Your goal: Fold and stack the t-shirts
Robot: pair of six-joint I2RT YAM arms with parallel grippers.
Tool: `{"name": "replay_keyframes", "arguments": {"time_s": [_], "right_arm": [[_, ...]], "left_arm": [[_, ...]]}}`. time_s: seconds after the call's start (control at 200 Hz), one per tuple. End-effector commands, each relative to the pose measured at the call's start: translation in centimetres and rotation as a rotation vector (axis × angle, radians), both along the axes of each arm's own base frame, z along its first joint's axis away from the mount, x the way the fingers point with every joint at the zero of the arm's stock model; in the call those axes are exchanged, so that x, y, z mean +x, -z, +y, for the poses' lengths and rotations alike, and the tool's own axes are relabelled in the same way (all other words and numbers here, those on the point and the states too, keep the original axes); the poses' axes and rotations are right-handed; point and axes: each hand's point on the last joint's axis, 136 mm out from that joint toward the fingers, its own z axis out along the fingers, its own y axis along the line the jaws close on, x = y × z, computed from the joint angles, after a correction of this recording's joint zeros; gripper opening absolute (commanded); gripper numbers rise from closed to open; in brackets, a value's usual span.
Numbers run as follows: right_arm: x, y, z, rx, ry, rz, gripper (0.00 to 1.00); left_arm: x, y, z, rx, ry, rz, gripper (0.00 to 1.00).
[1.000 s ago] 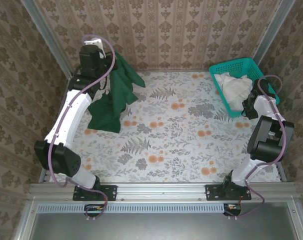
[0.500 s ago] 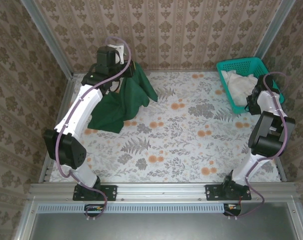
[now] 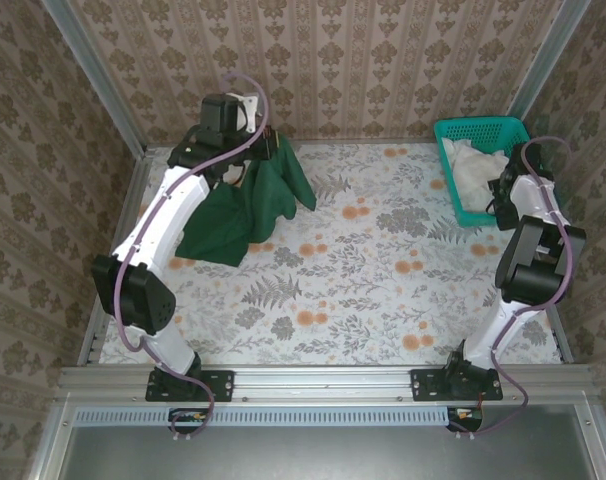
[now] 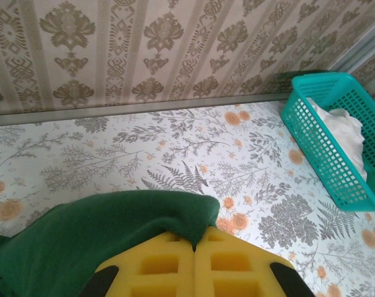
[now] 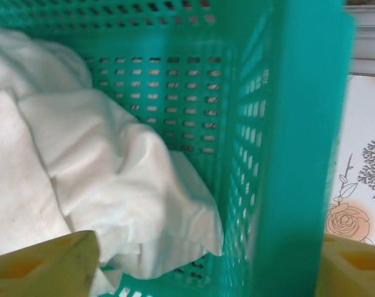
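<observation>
Under the left claw (image 4: 193,250): green t-shirt (image 3: 238,215), bunched, unfolded.
That claw is clamped shut on its edge; right claw (image 5: 197,263) stands wide, empty, astride the basket (image 5: 299,124) wall. Folding and stacking all remain.

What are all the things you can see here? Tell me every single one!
t-shirt: one, dark green, far left of the table, hanging from the left gripper down onto the table.
basket: one, teal plastic mesh, far right corner of the table.
cloth: one heap, white, inside the basket.
table: one, pale with grey ferns and orange flowers, under everything.
walls: three sides, beige patterned wallpaper, around the table.
arms: two, white and black, bases at the near edge.
left gripper: one, yellow pads, shut on the t-shirt.
right gripper: one, yellow pads, open, at the basket with its wall between the fingers.
</observation>
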Motion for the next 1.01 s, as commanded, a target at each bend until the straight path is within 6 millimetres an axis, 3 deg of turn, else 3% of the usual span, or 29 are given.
{"name": "replay_keyframes", "arguments": {"time_s": [0.0, 0.095, 0.115, 0.205, 0.3, 0.39, 0.465, 0.515, 0.55, 0.615, 0.655, 0.715, 0.815, 0.91, 1.0], "right_arm": [[0.3, -4.5, 1.4, -0.073, -0.094, -0.070, 0.91], [-0.3, -6.9, 3.4, -0.120, -0.188, -0.090, 0.95], [-0.6, -7.4, 3.9, -0.132, -0.207, -0.095, 0.95], [-2.1, -10.0, 5.9, -0.190, -0.281, -0.173, 0.97], [-3.0, -12.3, 9.7, -0.223, -0.436, -0.284, 0.97], [-4.9, -12.6, 13.1, -0.235, -0.571, -0.281, 0.96], [-6.4, -11.5, 15.9, -0.188, -0.671, -0.304, 0.95], [-7.6, -10.3, 17.5, -0.139, -0.717, -0.312, 0.93], [-8.5, -9.6, 18.3, -0.119, -0.742, -0.310, 0.92], [-10.0, -8.1, 19.8, -0.095, -0.798, -0.303, 0.92], [-10.9, -7.1, 20.9, -0.076, -0.835, -0.290, 0.91], [-12.0, -5.3, 22.6, -0.027, -0.897, -0.257, 0.90], [-14.0, -2.7, 25.5, 0.077, -0.999, -0.168, 0.89], [-15.1, -0.6, 28.3, 0.122, -1.139, -0.111, 0.88], [-16.1, 1.0, 30.0, 0.191, -1.217, -0.052, 0.87]], "left_arm": [[-1.9, -1.3, -1.3, -0.004, 0.071, -0.010, 0.00], [-2.8, -1.3, -1.1, -0.001, 0.074, -0.006, 0.00], [-3.8, -1.3, -2.2, 0.000, 0.104, -0.006, 0.00], [-5.3, -1.7, -2.7, -0.011, 0.133, -0.007, 0.00], [-7.0, -1.9, -3.6, -0.036, 0.167, 0.005, 0.00], [-8.5, -1.8, -5.3, -0.074, 0.227, 0.030, 0.00], [-9.2, -0.5, -7.3, -0.078, 0.265, 0.081, 0.00], [-9.3, 0.6, -8.8, -0.094, 0.284, 0.141, 0.12], [-9.2, 1.2, -9.9, -0.111, 0.296, 0.191, 0.26], [-8.4, 2.5, -11.7, -0.118, 0.294, 0.282, 0.63], [-7.9, 3.8, -11.9, -0.063, 0.263, 0.325, 0.75], [-5.8, 4.8, -10.1, 0.069, 0.102, 0.339, 0.87], [-3.8, 6.1, -3.8, 0.165, -0.223, 0.437, 0.87], [-3.4, 7.4, 2.0, 0.176, -0.437, 0.480, 0.87], [-4.3, 10.5, 7.3, 0.108, -0.631, 0.580, 0.86]]}}
